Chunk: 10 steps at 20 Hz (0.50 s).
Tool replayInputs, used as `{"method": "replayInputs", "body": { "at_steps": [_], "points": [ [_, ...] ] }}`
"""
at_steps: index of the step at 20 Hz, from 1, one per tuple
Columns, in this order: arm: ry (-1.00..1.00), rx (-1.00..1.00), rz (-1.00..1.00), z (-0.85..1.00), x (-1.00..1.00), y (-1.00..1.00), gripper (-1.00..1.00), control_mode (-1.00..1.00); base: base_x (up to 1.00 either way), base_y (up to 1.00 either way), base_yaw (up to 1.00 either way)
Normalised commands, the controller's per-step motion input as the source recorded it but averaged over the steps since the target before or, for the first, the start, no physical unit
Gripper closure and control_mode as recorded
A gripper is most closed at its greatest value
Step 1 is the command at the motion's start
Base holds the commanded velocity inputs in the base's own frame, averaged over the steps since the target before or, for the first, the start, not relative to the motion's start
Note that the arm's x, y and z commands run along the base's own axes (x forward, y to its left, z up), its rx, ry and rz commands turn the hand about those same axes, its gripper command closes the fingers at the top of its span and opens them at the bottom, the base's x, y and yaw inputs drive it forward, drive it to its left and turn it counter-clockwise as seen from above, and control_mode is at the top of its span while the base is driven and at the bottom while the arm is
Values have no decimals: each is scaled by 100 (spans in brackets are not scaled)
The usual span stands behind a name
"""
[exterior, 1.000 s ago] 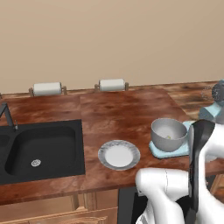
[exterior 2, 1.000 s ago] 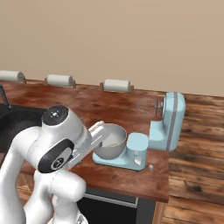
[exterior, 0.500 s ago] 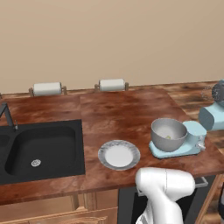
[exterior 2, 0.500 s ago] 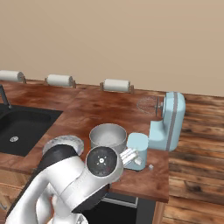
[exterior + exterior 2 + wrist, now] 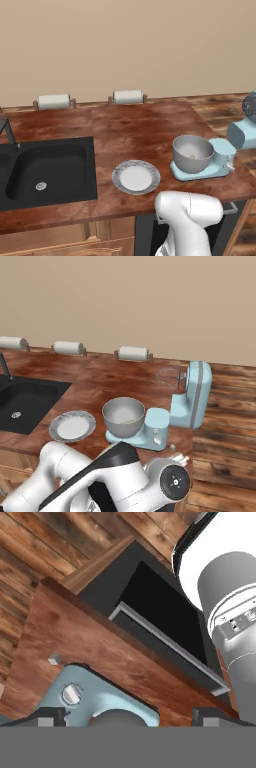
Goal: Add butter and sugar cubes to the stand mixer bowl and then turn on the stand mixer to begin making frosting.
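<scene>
place: kitchen | signs: wooden counter (image 5: 140, 130), black sink (image 5: 45, 167), stand mixer (image 5: 185, 401)

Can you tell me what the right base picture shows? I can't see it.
A light blue stand mixer stands on a brown wooden counter with its head tilted up, and a grey metal bowl sits on its base. A white plate lies left of the bowl, a black sink further left.

A reddish-brown wooden counter (image 5: 140, 125) carries the light blue stand mixer (image 5: 187, 401). Left of the mixer sits a grey-rimmed white plate (image 5: 136, 176), and farther left a black sink (image 5: 45, 170) is set in. Behind, 3 paper towel rolls (image 5: 128, 97) stand along the wall.
</scene>
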Motion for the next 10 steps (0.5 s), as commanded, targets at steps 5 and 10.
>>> {"method": "replayInputs", "body": {
  "at_steps": [5, 10],
  "points": [
    [-4, 21, 0, -31, 30, -44, -100, -100, 0, 0, 0],
    [-9, 22, 1, -11, 59, -40, -100, -100, 0, 0, 0]
  ]
}}
